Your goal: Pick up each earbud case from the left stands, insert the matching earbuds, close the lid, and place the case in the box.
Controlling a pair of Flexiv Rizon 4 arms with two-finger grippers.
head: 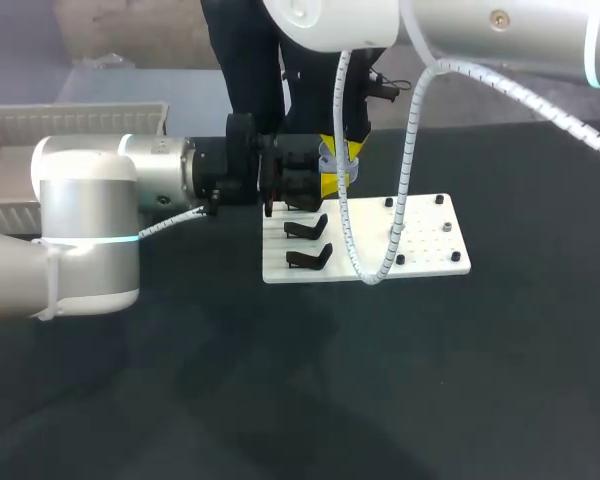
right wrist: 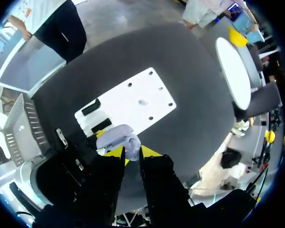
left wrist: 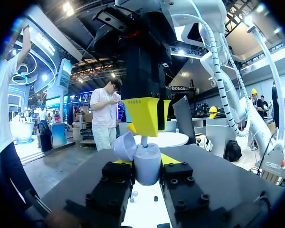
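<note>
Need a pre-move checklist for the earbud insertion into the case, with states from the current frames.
1. Case clamped in left gripper: ok, a finger presses each side.
2. Lid open: ok, it is swung off to one side.
3. Right gripper lined up over the case: ok, both wrist views show it directly above the opening.
4. Earbud seated: cannot tell, only a white stem shows at the case mouth.
5. Right gripper's hold on the earbud: ok, its fingers are closed on it.
6. Box ready: cannot tell, the left arm hides much of it in the head view.
</note>
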